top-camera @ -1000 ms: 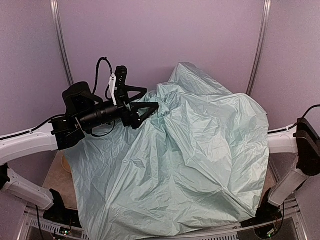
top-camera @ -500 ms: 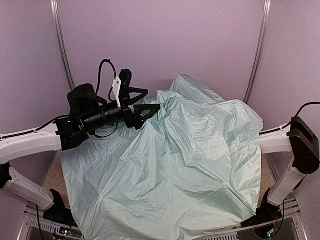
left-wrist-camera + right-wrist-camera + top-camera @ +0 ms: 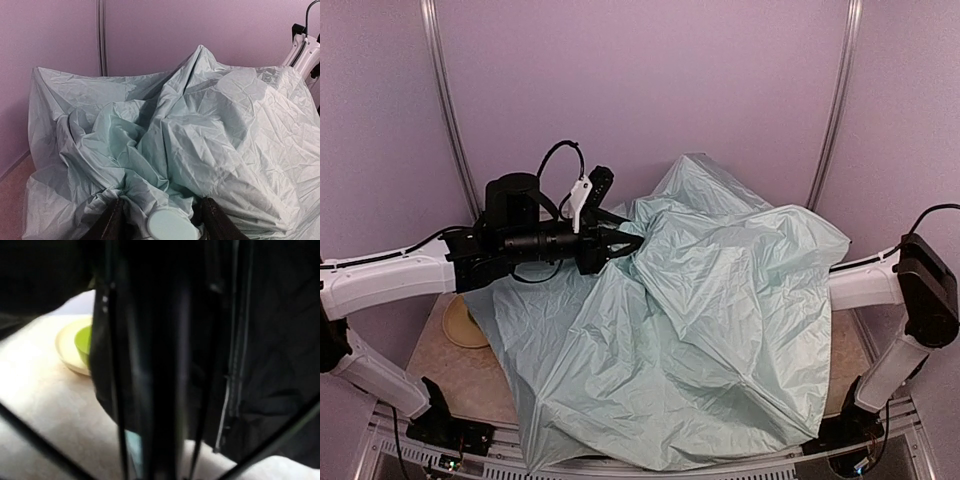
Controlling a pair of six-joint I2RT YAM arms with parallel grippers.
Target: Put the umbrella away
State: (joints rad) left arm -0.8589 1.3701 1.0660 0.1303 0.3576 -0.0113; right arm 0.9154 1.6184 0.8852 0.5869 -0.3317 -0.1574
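Note:
The umbrella (image 3: 720,330) lies half collapsed over the table, its pale mint fabric crumpled. My left gripper (image 3: 625,240) reaches in from the left at the canopy's top. In the left wrist view my left gripper (image 3: 162,210) has its two dark fingers pressed against bunched fabric on both sides, with the round mint cap (image 3: 169,225) between them. My right arm (image 3: 920,290) runs under the canopy, so its gripper is hidden from above. In the right wrist view the black shaft (image 3: 165,365) runs straight down into my right gripper (image 3: 165,460), with thin ribs and black lining around it.
A cream plate (image 3: 460,325) peeks out at the table's left, beside the fabric edge. Under the canopy the plate (image 3: 67,347) carries a green bowl (image 3: 84,342). Bare tabletop (image 3: 450,380) shows at the near left. Purple walls close in behind and on both sides.
My left gripper has moved right and its jaws have narrowed onto the canopy's top. The fabric has pulled rightward, uncovering the plate at the left. The right arm has moved down.

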